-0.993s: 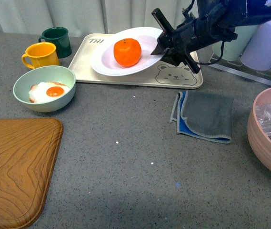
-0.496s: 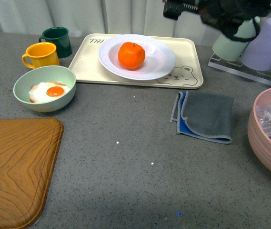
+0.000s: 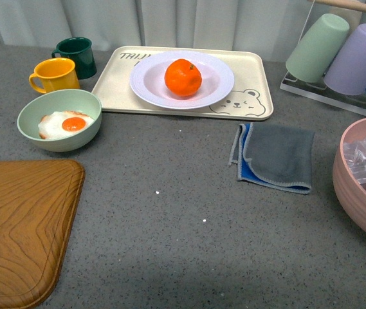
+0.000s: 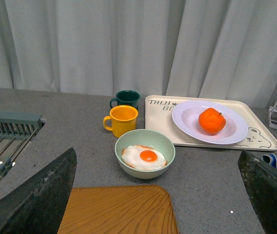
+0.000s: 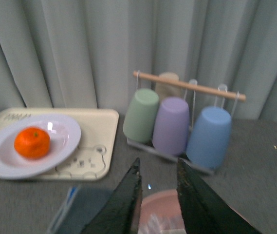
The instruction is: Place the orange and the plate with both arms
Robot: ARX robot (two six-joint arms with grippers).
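The orange [image 3: 183, 77] lies in the white plate [image 3: 218, 85], which rests on the cream bear tray [image 3: 255, 103] at the back of the table. Both also show in the left wrist view, orange [image 4: 212, 120] and plate [image 4: 187, 114], and in the right wrist view, orange [image 5: 31, 143] and plate [image 5: 2, 158]. Neither arm shows in the front view. My left gripper [image 4: 157, 195] is open and empty, well back above the wooden board. My right gripper [image 5: 158, 168] is nearly closed and empty, high above the pink bowl, far from the plate.
A pale green bowl with a fried egg [image 3: 60, 120], a yellow mug [image 3: 54, 74] and a dark green mug [image 3: 76, 55] stand at the left. A wooden board [image 3: 18, 225] lies front left. A grey cloth [image 3: 276, 156], a pink bowl [image 3: 361, 177] and a cup rack [image 3: 340, 55] are at the right.
The right arm, which was at the plate's right rim, has let it go and risen out of the front view. The plate with the orange has settled flat on the tray.
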